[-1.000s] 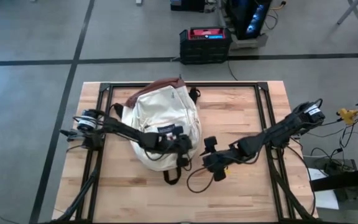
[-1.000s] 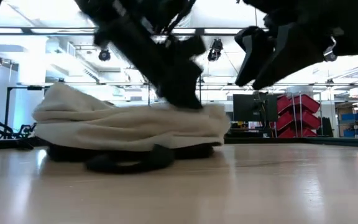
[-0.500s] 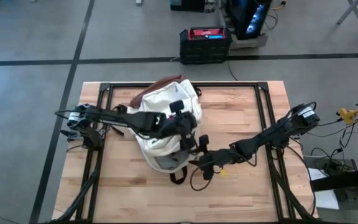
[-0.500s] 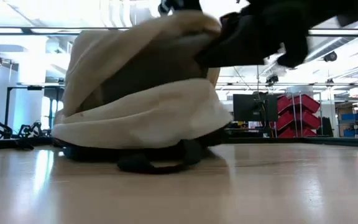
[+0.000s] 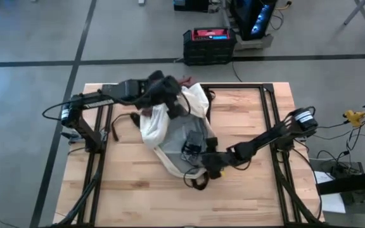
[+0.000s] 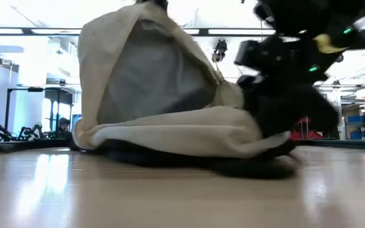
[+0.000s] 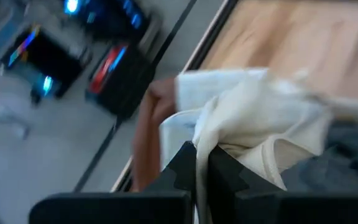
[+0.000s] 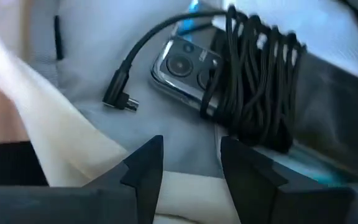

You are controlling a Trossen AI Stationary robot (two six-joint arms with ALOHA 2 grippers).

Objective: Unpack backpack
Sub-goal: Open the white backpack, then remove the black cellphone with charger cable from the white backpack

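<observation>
- Right gripper [image 8: 188, 158]: parted fingers, holding nothing, poised at the mouth of the backpack [image 5: 170, 126] at the table's near middle; the grey lining lies just ahead of the tips.
- Coiled black cable [image 8: 253, 81]: bundled loosely, inside the opening, resting partly over a phone; its plug end trails free on the lining. Probably the easiest first pick: approach the thick of the coil, not the loose tail, so that it comes out in one piece.
- Phone [image 8: 182, 68]: camera side up, lying flat beneath the cable's edge. Judged harder to pinch while flat; better taken after the cable is off it.
- Cream rim of the bag's mouth: just beside one finger. Keep the fingers clear of it, or the closing grip may catch fabric instead of contents.
- Left gripper [image 7: 202, 163]: clamped shut on a fold of the cream fabric, holding the bag's upper part raised toward the far left of the table [image 5: 246, 183], which keeps the mouth agape. It should hold steady while the right reaches in.
- Reddish-brown base [image 5: 184, 80]: at the bag's far end, near the table's far edge.
</observation>
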